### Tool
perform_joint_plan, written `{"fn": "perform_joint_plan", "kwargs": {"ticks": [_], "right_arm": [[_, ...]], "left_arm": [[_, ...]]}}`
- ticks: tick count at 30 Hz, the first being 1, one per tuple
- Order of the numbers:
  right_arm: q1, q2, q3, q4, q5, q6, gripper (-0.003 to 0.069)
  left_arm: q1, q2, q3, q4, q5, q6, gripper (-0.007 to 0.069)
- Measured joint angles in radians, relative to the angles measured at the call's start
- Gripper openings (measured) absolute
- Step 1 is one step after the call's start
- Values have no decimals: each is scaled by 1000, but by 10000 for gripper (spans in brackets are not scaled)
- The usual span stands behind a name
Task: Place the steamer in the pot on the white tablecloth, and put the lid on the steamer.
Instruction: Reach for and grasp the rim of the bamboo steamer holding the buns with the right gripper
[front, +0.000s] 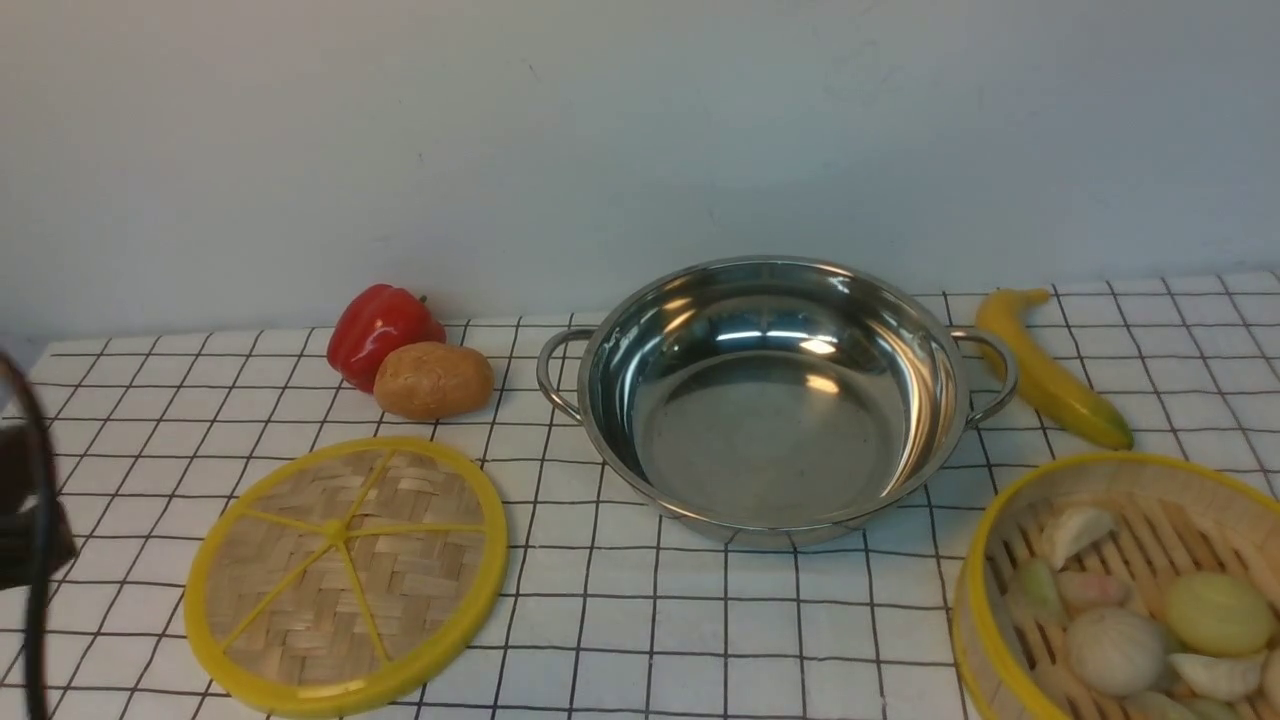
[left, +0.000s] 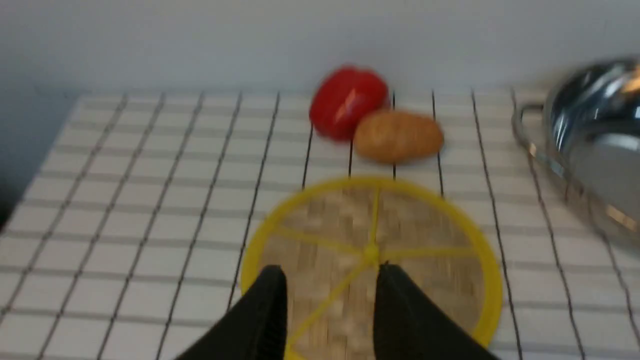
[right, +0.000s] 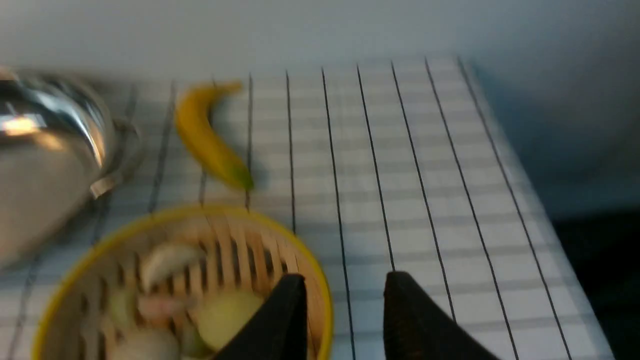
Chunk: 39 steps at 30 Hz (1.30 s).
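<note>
A: Where do we stand on the task?

B: At the very start, as we read it. The pot sits empty on the white tablecloth, mid-bench, both loop handles free. Neither of the 2 steps is done.

A: And the steamer?

B: The steamer rests on the cloth to the right of the pot and nearer to us, apart from it. It carries several pale food pieces; we cannot name them for certain. The lid lies flat on the cloth on the pot's other side, front left.

A: What do we see of the grippers?

B: The left gripper is still short of the lid, high above the cloth, its fingers moderately spread and holding nothing. The right gripper is likewise parted and empty. 1 finger shows over the steamer's rim and the other over bare cloth, so we judge that it is lining up on the wall. Both wrist views are blurred, but both grippers are still well up in the air and touch nothing.

A: Anything in the way?

B: A red bell pepper and a potato sit behind the lid, and a banana lies just beside the pot's right handle. What is left for us: steamer into pot, then lid onto steamer.
</note>
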Motion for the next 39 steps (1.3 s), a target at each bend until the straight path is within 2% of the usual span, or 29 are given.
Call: {"fn": "perform_joint_plan", "kwargs": {"ticks": [5, 6, 10, 16, 23, 31, 35, 39], "right_arm": [[0, 133, -2, -2, 96, -53, 239], [0, 182, -2, 9, 93, -67, 239], [0, 281, -3, 40, 39, -95, 239], [0, 400, 5, 50, 2, -121, 239], [-1, 509, 64, 46, -99, -122, 239], [-70, 592, 76, 57, -169, -111, 239], [-97, 628, 76, 139, -187, -162, 239], [-97, 640, 76, 166, -206, -198, 239]], "left_arm": [[0, 166, -53, -2, 140, 39, 243], [0, 237, -75, -13, 196, 60, 243], [0, 371, -115, -70, 245, 115, 243], [0, 471, -154, -113, 252, 168, 243], [0, 478, -158, -116, 251, 176, 243], [0, 478, -158, -136, 251, 177, 243], [0, 478, -158, -160, 251, 186, 243], [0, 478, -158, -171, 251, 191, 243]]}}
